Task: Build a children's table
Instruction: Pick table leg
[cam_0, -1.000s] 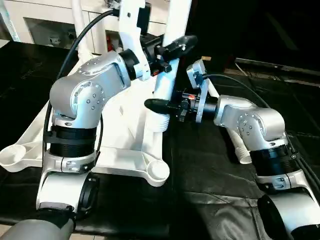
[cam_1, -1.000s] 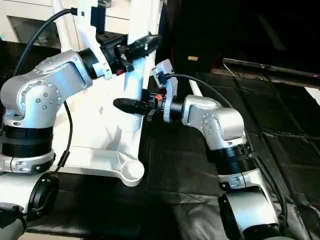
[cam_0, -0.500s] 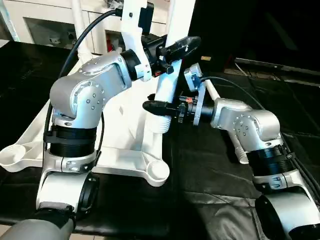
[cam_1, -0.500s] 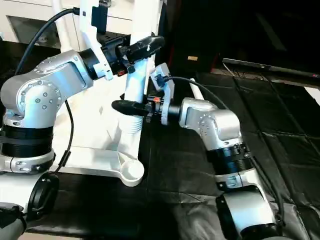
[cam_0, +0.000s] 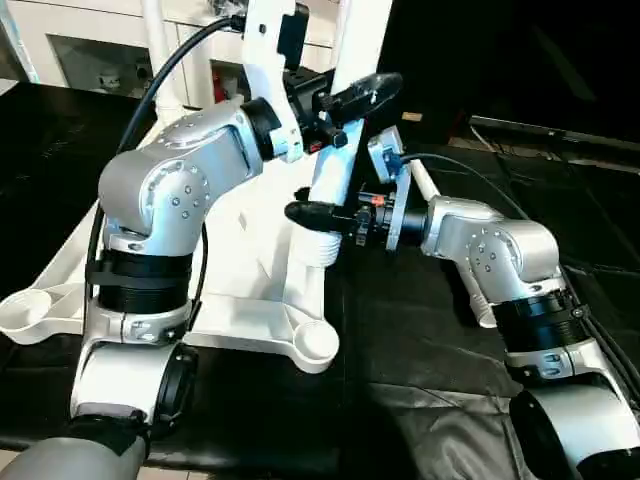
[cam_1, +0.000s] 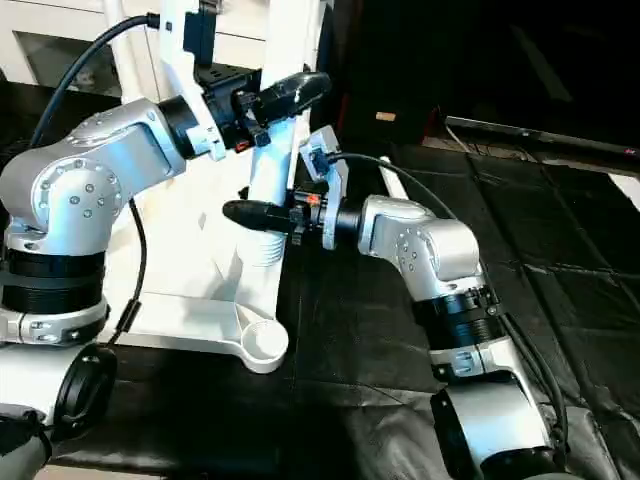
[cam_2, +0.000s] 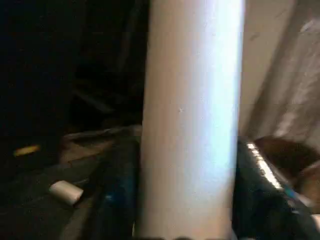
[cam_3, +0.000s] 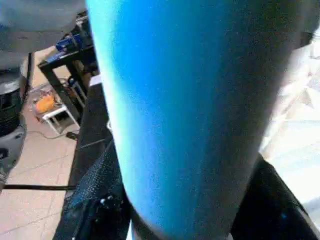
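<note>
The children's table top lies upside down on the black mat, with an empty corner socket at its near right. One white leg stands nearly upright above the top's right edge, threaded end down. My left gripper is shut on the leg high up. My right gripper is shut on it just above the threads. In each wrist view the leg sits between that gripper's two fingers. A second leg lies on the mat behind my right arm.
Another white leg stands upright at the back left of the top. A white cabinet with glass doors stands behind. A second empty socket is at the near left. Black mat covers the surface to the right.
My right gripper has shifted a little left and closed in on the lower part of the leg. The left gripper stays high on the leg.
</note>
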